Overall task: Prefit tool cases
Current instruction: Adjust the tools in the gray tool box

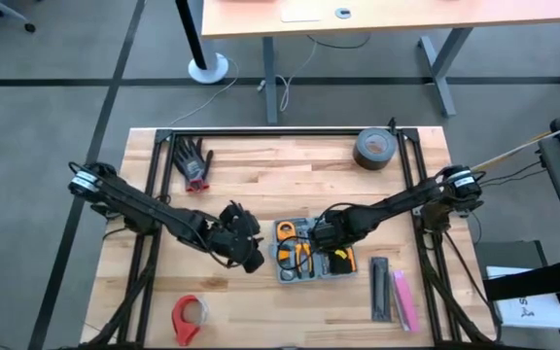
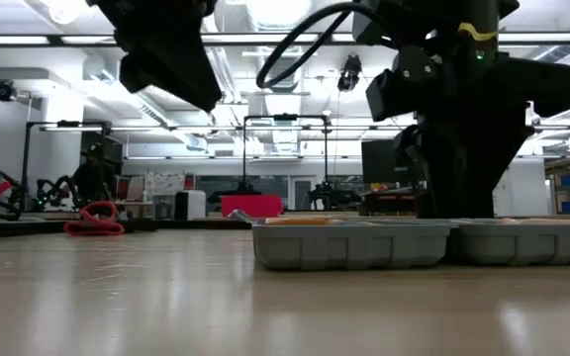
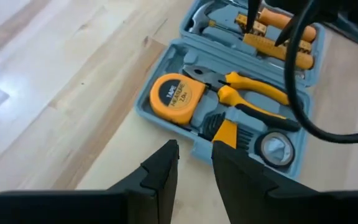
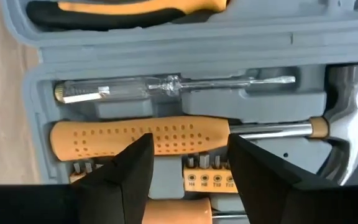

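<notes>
Two arms flank the tool case (image 1: 309,255): the right gripper (image 4: 188,163), fingers spread, hangs directly over its hammer handle (image 4: 142,137), which runs crosswise between them.

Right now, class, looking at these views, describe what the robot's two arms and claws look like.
Both arms are dark, jointed and slender. The left claw and right claw each have two flat black fingers with angular tips. Black cables loop along the right arm; a white label marks each arm's base.
</notes>
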Robot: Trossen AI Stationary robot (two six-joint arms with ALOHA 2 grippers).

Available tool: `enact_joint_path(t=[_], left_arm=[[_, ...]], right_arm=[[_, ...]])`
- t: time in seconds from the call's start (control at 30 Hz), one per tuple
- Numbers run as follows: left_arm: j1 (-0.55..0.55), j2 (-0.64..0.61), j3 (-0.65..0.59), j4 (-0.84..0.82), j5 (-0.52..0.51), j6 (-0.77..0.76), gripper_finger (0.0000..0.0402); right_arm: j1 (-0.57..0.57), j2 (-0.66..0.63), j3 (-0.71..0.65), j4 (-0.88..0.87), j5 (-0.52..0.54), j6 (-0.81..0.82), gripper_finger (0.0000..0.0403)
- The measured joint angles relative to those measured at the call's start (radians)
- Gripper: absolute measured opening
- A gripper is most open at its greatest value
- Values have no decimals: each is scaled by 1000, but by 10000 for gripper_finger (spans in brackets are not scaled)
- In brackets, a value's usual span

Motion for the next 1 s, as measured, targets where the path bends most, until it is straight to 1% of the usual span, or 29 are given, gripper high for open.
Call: enact_joint_path(t=[0.33,0.43,0.8,1.0], left_arm=[[-3,-116,0,-60,0,19,105],[-2,-148,0,-71,0,33,105],[-3,-235,0,-117,0,46,105],[-3,-256,0,-122,0,43,105]], right_arm=[[2,0,-12,14,0,-8,188],[2,0,4,-3,0,-8,188],[2,-17,174,-239,0,-20,185],[2,-19,175,-238,7,-44,178]])
